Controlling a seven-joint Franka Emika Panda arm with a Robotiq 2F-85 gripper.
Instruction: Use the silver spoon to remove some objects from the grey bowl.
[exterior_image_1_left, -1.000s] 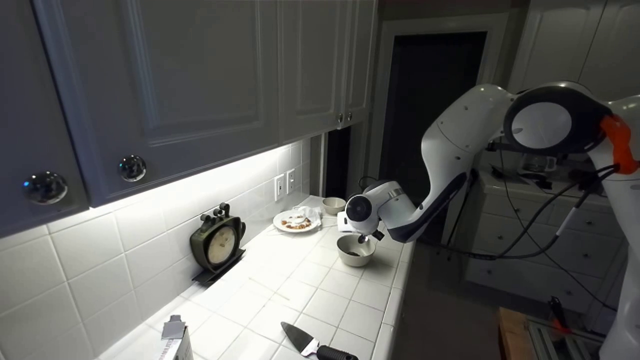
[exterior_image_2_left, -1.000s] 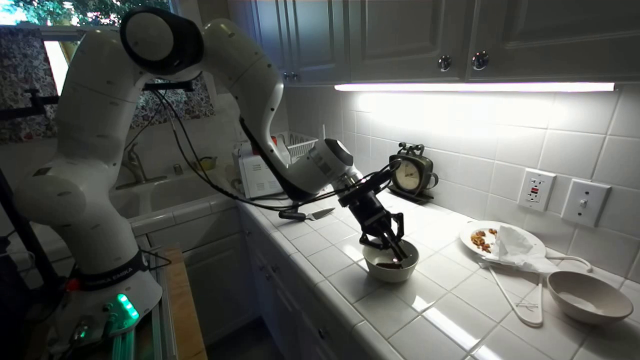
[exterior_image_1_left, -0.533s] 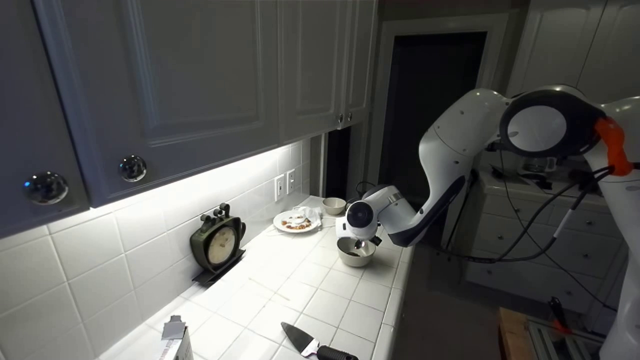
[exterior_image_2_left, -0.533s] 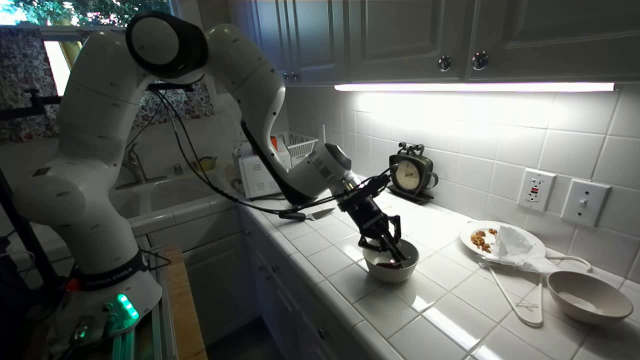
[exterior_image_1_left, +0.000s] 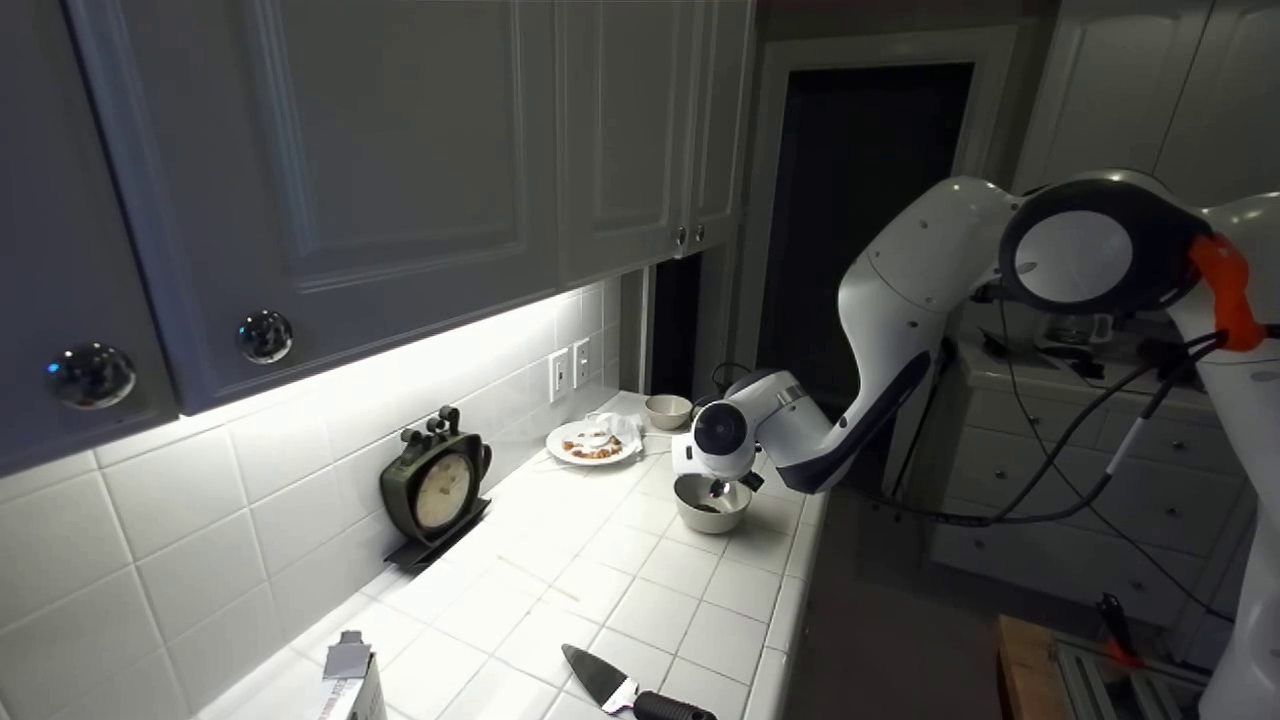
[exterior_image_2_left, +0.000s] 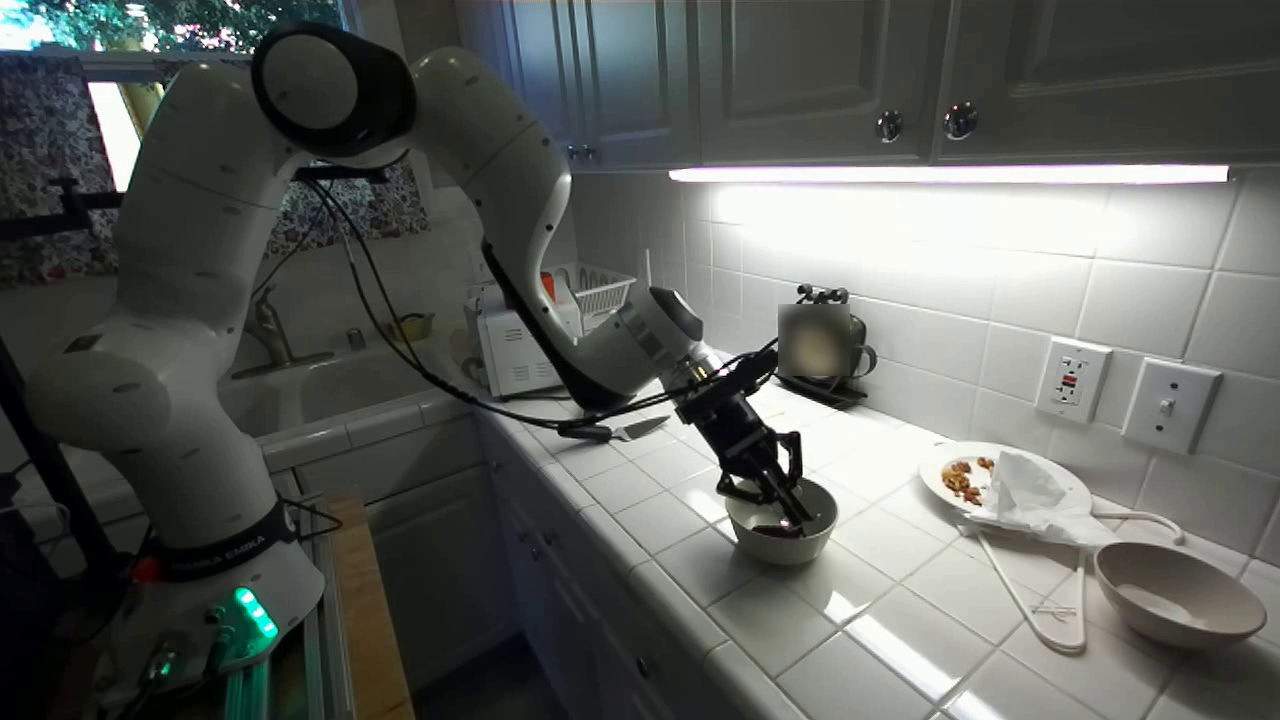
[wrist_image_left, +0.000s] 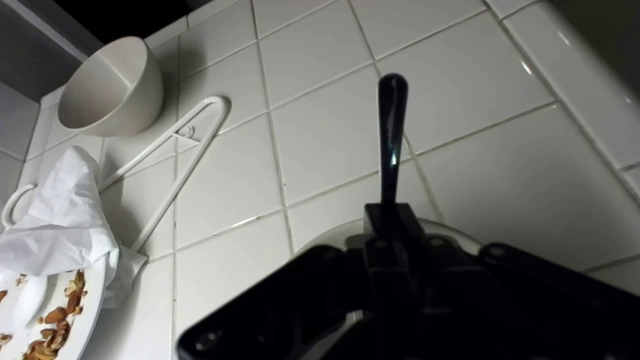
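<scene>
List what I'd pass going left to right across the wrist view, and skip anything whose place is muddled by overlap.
White plate, cut off by the picture's left edge → far bowl → rounded end of the hanger → spoon → counter edge at the far right.

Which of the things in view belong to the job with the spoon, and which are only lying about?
For the job:
claw;
silver spoon, in the claw;
grey bowl;
dark contents of that bowl.

Only lying about, it seems:
white plate;
nuts;
crumpled paper;
white hanger;
second bowl;
black-handled server;
green clock.
</scene>
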